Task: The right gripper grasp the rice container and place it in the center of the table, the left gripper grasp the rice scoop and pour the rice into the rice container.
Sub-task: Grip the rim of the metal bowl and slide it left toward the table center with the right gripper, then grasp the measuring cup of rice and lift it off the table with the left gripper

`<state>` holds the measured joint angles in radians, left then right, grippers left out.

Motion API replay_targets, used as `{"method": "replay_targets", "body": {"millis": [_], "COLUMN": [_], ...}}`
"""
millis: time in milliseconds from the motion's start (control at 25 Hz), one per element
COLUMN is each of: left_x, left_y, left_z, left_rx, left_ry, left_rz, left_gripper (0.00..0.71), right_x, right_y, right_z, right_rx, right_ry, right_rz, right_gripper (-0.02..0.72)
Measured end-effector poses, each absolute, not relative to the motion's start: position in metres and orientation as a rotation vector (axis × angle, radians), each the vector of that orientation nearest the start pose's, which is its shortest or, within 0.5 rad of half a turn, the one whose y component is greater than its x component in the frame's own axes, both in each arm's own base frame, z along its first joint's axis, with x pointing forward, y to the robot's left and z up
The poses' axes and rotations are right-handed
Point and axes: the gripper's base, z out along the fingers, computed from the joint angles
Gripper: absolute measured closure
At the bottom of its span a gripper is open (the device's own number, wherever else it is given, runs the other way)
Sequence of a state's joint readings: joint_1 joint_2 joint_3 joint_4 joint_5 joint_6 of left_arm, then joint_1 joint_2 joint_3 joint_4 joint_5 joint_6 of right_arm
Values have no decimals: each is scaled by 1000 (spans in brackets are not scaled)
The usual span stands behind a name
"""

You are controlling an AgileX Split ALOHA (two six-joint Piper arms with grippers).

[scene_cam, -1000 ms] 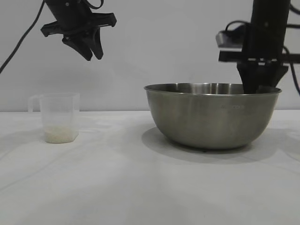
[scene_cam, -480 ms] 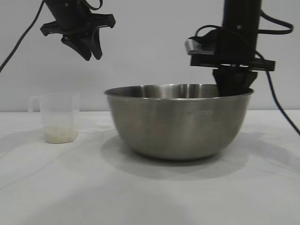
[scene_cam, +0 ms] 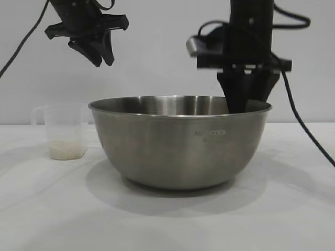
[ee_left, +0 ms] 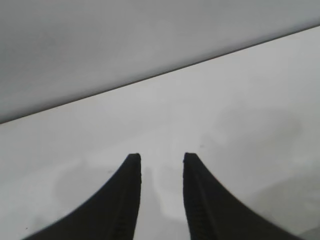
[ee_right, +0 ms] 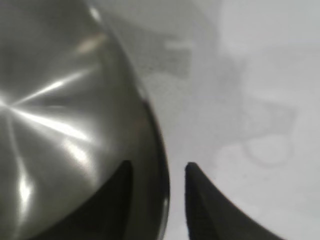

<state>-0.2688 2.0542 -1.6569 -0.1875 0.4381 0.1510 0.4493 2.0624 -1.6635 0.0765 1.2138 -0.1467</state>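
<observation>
Seen best from the right wrist: right gripper (ee_right: 157,170) astride the rim of the rice container (ee_right: 65,115), one finger inside, one outside, a gap showing either side of the rim, so loosened rather than clamped. Shown only from outside: rice scoop (scene_cam: 65,130) upright on the table (scene_cam: 167,219) beside that bowl, rice (scene_cam: 67,150) heaped in its bottom. Hung above the scoop: left gripper (scene_cam: 102,57), fingers slightly parted, gripping nothing.
</observation>
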Motion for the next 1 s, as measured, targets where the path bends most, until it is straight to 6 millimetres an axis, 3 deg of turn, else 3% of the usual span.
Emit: {"method": "replay_targets", "body": {"millis": [120,160,240,400,520,640,720,880,1000], "left_x": [459,459,459,459,459,459,459,459,458], "left_y": [-134,-134,-134,-134,-133,-133,-133,-132,-131], "left_z": [238,238,238,238,238,238,238,239,244], "left_rx": [329,330,334,335,344,347,347,347,360], "left_ry": [2298,2298,2297,2297,2296,2295,2295,2293,2282], "left_rz": [-238,-237,-233,-231,-221,-217,-217,-214,-199], "left_gripper": [531,531,531,531,531,531,531,531,531], "right_x": [361,353,334,264,210,186,174,136,99], "right_y": [185,183,178,162,131,83,56,33,20], "right_z": [240,249,258,244,220,215,229,265,268], "right_rx": [-820,-795,-734,-768,-900,-594,-368,-230,-176], "right_ry": [2867,2831,2741,2502,2379,2523,2550,2420,2473], "right_rz": [202,238,307,264,138,89,63,77,58], "right_gripper": [424,383,398,398,398,398,398,398,398]}}
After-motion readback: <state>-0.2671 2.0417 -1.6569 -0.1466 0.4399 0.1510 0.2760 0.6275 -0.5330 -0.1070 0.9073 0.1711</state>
